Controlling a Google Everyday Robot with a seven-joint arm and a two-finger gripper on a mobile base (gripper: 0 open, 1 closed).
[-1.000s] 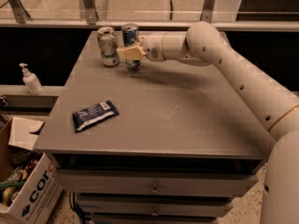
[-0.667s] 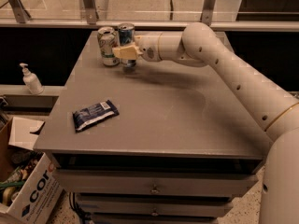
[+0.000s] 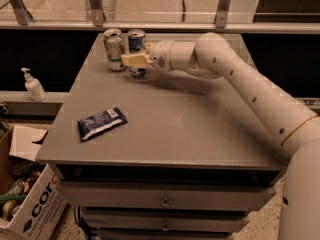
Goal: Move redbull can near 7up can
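The redbull can (image 3: 136, 40) is slim, blue and silver, and stands upright at the far left of the grey table (image 3: 190, 119). The 7up can (image 3: 114, 49) is wider, white with green marks, and stands right beside it on its left, almost touching. My gripper (image 3: 133, 60) reaches in from the right on a white arm. Its tan fingers (image 3: 134, 61) are closed around the lower part of the redbull can, hiding its middle.
A dark blue snack packet (image 3: 101, 122) lies at the front left of the table. A white pump bottle (image 3: 33, 85) stands on a ledge to the left. A cardboard box (image 3: 27, 204) sits on the floor at lower left. Drawers run below the table's front edge.
My gripper has carried the redbull can a little to the left, closer to the 7up can. The snack packet has not moved.
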